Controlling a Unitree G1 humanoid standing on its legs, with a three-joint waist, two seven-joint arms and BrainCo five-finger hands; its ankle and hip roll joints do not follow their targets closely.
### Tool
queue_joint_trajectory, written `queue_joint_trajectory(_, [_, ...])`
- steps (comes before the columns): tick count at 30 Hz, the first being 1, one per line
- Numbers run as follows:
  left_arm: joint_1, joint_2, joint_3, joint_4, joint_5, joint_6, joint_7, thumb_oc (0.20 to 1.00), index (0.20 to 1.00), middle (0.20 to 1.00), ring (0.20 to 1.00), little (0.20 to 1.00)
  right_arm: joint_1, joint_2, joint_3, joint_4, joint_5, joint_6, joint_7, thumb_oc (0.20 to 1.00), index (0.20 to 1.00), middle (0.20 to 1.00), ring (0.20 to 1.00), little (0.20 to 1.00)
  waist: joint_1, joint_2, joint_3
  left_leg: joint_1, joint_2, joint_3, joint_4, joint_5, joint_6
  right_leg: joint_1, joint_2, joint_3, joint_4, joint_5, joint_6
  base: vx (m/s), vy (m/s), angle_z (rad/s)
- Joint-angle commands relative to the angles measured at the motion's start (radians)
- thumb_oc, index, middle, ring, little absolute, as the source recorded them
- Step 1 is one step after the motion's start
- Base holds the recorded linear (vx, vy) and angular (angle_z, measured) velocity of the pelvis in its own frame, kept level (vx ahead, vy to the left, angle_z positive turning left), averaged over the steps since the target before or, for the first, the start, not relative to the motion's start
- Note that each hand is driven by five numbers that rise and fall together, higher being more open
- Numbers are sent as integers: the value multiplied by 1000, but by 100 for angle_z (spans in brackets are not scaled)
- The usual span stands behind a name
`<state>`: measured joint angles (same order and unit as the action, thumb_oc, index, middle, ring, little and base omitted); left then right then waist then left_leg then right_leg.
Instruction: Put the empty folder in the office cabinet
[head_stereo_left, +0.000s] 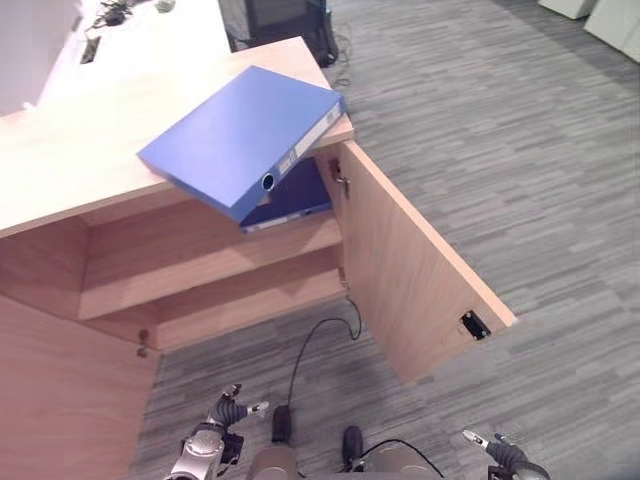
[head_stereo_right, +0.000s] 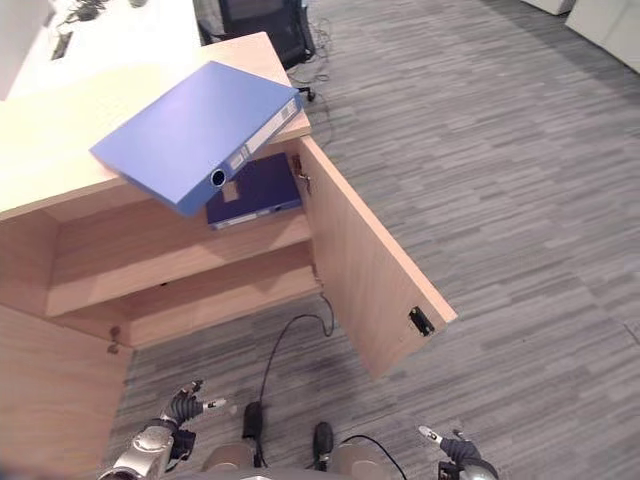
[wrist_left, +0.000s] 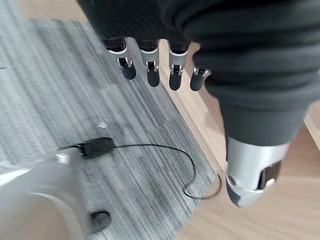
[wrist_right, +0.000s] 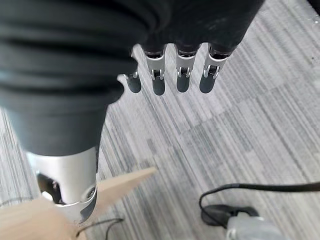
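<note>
Blue folder: the light blue folder (head_stereo_left: 240, 135) lies flat on the cabinet top (head_stereo_left: 60, 170), its spine corner jutting past the front edge above the open compartment.
Direction: it sits at about 12 o'clock from the left robot hand and about 11 o'clock from the right, well apart and higher.
Long axis: runs from 8 o'clock to 2 o'clock.
Left robot hand (head_stereo_left: 228, 408): low by the floor, fingers relaxed and straight, holding nothing; slightly nearer the folder.
Right robot hand (head_stereo_left: 487, 440): low at 5 o'clock, fingers loose, empty.
Shelf: a darker folder (head_stereo_left: 290, 197) already lies on the upper shelf (head_stereo_left: 200, 260), at its right end.
Open room: shelf space left of it; the door (head_stereo_left: 410, 270) swings out at 3 o'clock.
</note>
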<state>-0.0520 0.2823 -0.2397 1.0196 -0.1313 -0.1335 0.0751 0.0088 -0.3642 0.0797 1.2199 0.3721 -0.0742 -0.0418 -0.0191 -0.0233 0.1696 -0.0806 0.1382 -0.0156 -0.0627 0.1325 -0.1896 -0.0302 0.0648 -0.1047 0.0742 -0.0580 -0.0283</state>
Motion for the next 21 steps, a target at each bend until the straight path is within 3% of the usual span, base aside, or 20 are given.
queue_joint_trajectory(1, [-35, 26, -3, -33, 23, -36, 4, 1000, 1000, 1000, 1000, 1000, -5, 5, -5, -18, 4, -9, 1, 1000, 1000, 1000, 1000, 1000, 29, -21, -14, -9, -28, 49, 73, -109, 73, 19, -243, 185, -52, 47, 191, 21, 201, -20])
queue_joint_trajectory(5, [-51, 52, 4, -58, 17, -36, 10, 1000, 1000, 1000, 1000, 1000, -37, 37, 15, -35, 10, -11, -2, 1000, 1000, 1000, 1000, 1000, 40, -38, -10, -15, -44, 78, 66, -126, 96, -23, -264, 183, -54, 94, 215, -28, 157, -17])
queue_joint_trajectory(10, [-68, 78, 24, -62, -9, -36, 24, 1000, 1000, 1000, 1000, 1000, -62, 65, 61, -64, 8, -20, 2, 1000, 1000, 1000, 1000, 1000, 78, -42, 1, -40, -46, 119, 82, -130, 115, -50, -267, 37, 36, 85, 213, -77, 130, -26])
queue_joint_trajectory(14, [-74, 76, 19, -57, -10, -38, 21, 1000, 1000, 1000, 1000, 1000, -42, 65, 62, -54, 30, -27, 3, 1000, 1000, 1000, 1000, 1000, 66, -49, -5, -36, -97, 97, 80, -120, 143, -18, -140, 150, 64, 19, 177, -16, 129, 2])
queue_joint_trajectory(17, [-77, 60, 16, -19, -5, -36, 18, 1000, 1000, 1000, 1000, 1000, -32, 63, 67, -34, 40, -26, 1, 1000, 1000, 1000, 1000, 1000, 63, -47, -9, -1, -121, 84, 42, -112, 145, 24, -106, 165, 29, -20, 142, 29, 9, 22])
queue_joint_trajectory(21, [-73, 54, 25, 12, -1, -30, 20, 1000, 1000, 1000, 1000, 1000, -26, 57, 62, -26, 32, -24, -2, 1000, 1000, 1000, 1000, 1000, 59, -40, -11, 26, -117, 86, 15, -106, 138, 35, -100, 160, 9, -20, 137, 29, -56, 14])
